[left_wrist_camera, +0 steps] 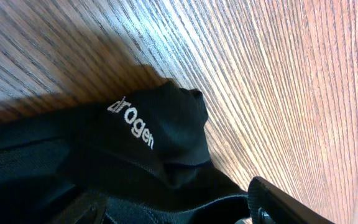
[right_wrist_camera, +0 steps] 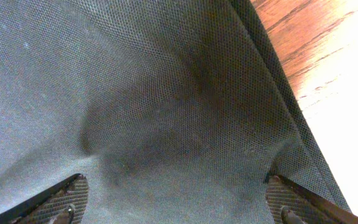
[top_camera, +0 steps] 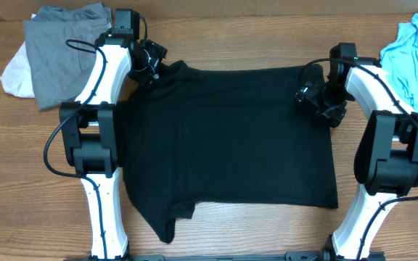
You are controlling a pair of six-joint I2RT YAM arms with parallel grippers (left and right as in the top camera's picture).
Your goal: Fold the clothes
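Seizing far corners of the shirt (top_camera: 231, 138) appears the step: right hand (right_wrist_camera: 176, 186) wide over fabric; left hand (top_camera: 149, 65), still open, whether closing indiscernible. Next: close both, fold forward.

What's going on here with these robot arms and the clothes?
Two robot arms are working on a black shirt spread out on the wooden table, not yet folded. The left gripper is at the shirt's far left corner, near a printed label. The right gripper hangs open over the far right corner. A grey garment and a white garment lie far left, a light blue garment far right.
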